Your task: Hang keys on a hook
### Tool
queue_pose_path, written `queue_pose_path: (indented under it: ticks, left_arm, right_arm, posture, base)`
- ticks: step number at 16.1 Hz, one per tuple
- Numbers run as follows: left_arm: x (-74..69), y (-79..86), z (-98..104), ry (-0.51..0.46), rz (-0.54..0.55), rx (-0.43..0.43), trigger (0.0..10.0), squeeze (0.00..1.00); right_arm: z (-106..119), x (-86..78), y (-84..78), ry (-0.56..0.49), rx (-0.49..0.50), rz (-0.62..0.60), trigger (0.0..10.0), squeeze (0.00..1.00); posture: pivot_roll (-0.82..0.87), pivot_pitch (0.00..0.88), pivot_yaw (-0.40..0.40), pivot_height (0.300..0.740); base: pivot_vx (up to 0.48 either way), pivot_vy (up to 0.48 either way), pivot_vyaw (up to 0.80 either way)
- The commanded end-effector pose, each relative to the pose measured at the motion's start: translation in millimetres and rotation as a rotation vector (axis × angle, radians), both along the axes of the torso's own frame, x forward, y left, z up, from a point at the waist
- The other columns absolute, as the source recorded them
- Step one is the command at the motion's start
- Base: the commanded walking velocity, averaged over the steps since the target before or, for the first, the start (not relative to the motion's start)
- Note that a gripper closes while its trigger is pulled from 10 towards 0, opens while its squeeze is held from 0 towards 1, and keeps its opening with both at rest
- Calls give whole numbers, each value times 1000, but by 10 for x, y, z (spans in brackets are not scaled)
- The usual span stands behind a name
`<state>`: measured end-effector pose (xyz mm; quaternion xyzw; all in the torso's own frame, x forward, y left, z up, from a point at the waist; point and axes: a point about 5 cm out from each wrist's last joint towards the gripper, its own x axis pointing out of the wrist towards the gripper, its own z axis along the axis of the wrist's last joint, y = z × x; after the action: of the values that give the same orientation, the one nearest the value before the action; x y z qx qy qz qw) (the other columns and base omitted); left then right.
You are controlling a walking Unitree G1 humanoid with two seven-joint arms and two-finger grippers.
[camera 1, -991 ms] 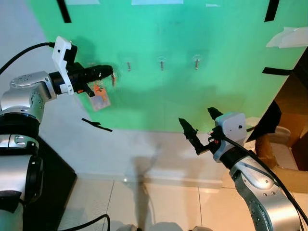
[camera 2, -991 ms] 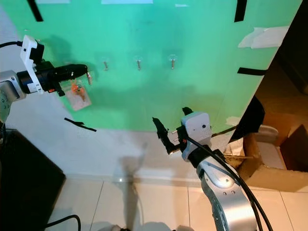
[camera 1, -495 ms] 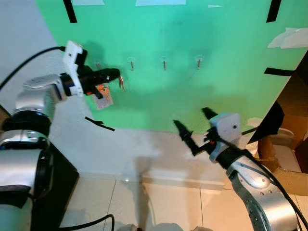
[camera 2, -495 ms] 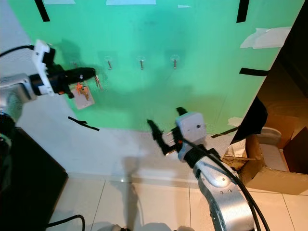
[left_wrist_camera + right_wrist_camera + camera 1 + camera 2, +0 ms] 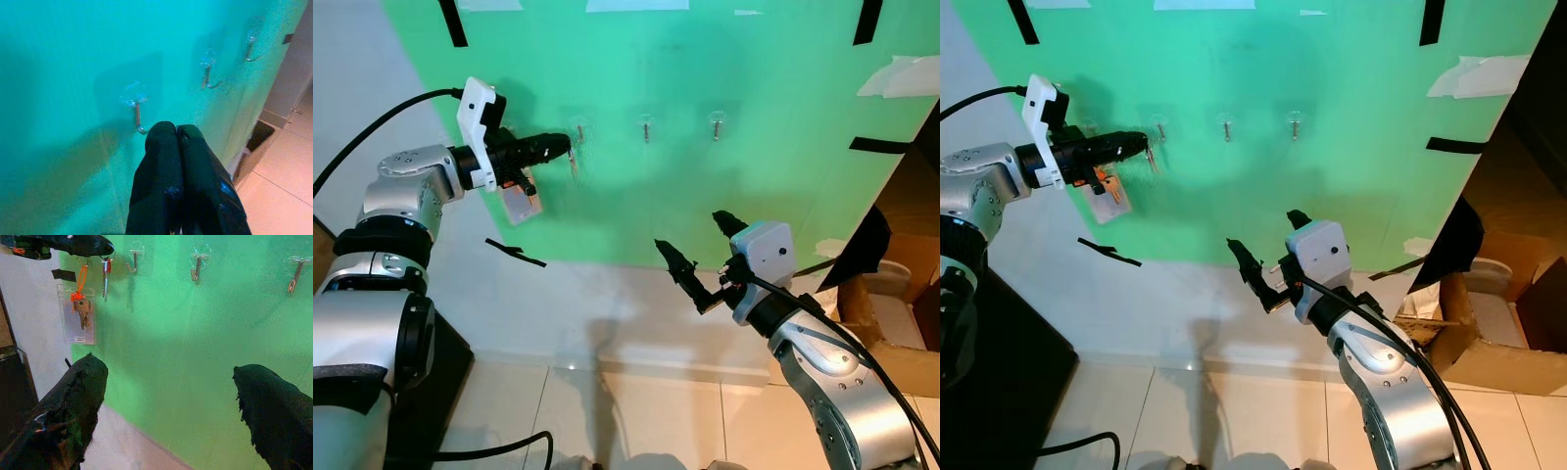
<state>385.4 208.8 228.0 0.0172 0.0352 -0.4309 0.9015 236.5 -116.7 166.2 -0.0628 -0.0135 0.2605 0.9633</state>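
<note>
Since the earlier frames, left gripper [image 5: 558, 147] has advanced along the green wall toward the leftmost empty hook [image 5: 578, 131], its tip now just beside it; right gripper [image 5: 700, 257] has drifted slightly left and up.

Item 1, nearest: right gripper, held low and forward of the robot's body at the end of a silver arm. Fingers spread wide apart, holding nothing; in its wrist view the two black fingers [image 5: 73, 396] frame the wall.

Item 2: pale tiled floor [image 5: 636, 421] below, meeting a white band at the wall's foot.

Item 3: dark cabinet [image 5: 431, 392] at the robot's left; cardboard box [image 5: 901, 294] at the right edge.

Item 4: left gripper, raised to hook height, arm stretched out toward the wall. Fingers [image 5: 168, 171] pressed together, clamped on the keys' ring.

Item 5: other keys [image 5: 81, 308], hanging on the wall behind the left gripper on an orange loop, together with a clear rectangular tag [image 5: 1105, 196]. A small red-topped piece [image 5: 105, 271] dangles at the fingertip, just beside the leftmost empty hook. Whether the ring touches the hook cannot be told.

Item 6, farthest: green wall sheet [image 5: 705, 186] bearing four hooks in a row, the leftmost holding the orange-loop keys. Black tape strips [image 5: 513, 253] and a white paper piece [image 5: 899, 76] are stuck about the sheet.
</note>
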Motion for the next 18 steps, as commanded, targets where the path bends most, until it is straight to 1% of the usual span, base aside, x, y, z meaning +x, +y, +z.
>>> queue_pose_path:
  ticks: [1,4,6,10,12,15,17,18]
  left_arm:
    - [25,10,52,-24,30,16,10000,0]
    - [56,25,53,-49,95,37,10000,0]
    - [71,18,55,-59,119,32,10000,0]
    - [88,-45,31,-68,121,33,10000,0]
    - [100,-71,22,-78,132,56,10000,0]
    - [100,-118,46,-79,98,41,10000,0]
    - [92,-168,103,-74,35,1,10000,0]
    - [100,-174,107,-80,46,7,10000,0]
  right_arm:
    - [2,-5,20,7,-4,8,10000,0]
    - [5,5,16,3,-7,-6,10000,0]
    - [5,9,14,2,-7,-11,10000,0]
    - [6,26,7,-3,-7,-24,10000,0]
    - [6,33,6,-5,-8,-29,10000,0]
    - [6,33,6,-6,-6,-30,10000,0]
    - [5,30,10,-6,-2,-30,10000,0]
    - [5,30,10,-7,-2,-31,10000,0]
  posture:
    - [-139,0,140,732]
    - [-142,0,143,732]
    - [-142,0,143,732]
    - [-138,0,144,732]
    - [-138,0,146,732]
    - [-138,0,146,732]
    - [-138,0,146,732]
    - [-138,0,146,732]
  base:
    - [0,0,0]
    - [0,0,0]
    - [0,0,0]
    - [0,0,0]
    - [0,0,0]
    - [0,0,0]
    - [0,0,0]
    - [0,0,0]
